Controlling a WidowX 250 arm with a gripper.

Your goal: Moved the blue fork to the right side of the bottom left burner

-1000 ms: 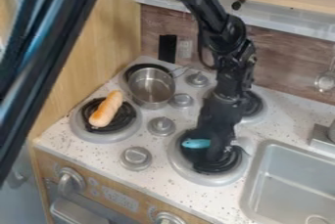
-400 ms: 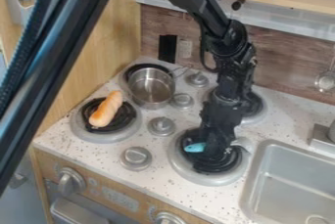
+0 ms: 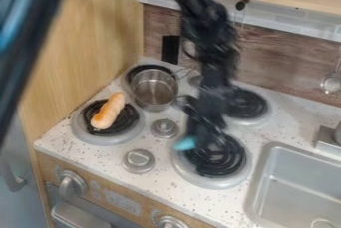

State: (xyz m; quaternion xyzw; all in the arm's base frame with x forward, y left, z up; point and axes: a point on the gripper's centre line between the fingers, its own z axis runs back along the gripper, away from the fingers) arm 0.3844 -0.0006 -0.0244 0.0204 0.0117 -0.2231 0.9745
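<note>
The gripper (image 3: 202, 140) is blurred over the left part of the front right burner. Its fingers are shut on the blue fork (image 3: 185, 144), and only a short blue piece sticks out on the left, near that burner's left rim. The rest of the fork is hidden by the gripper. At the left, the bottom left burner (image 3: 98, 139) carries a sausage-like bread roll (image 3: 108, 110) lying at a slant across its black coil.
A metal pot (image 3: 154, 88) stands at the back left burner. Between the burners are grey knobs (image 3: 164, 128), one more in front (image 3: 138, 161). The sink (image 3: 293, 187) is at right, a wooden wall (image 3: 86, 48) at left.
The gripper has shifted left from over the middle of the front right burner, and the blue piece has moved left with it. The roll and pot have stayed put.
</note>
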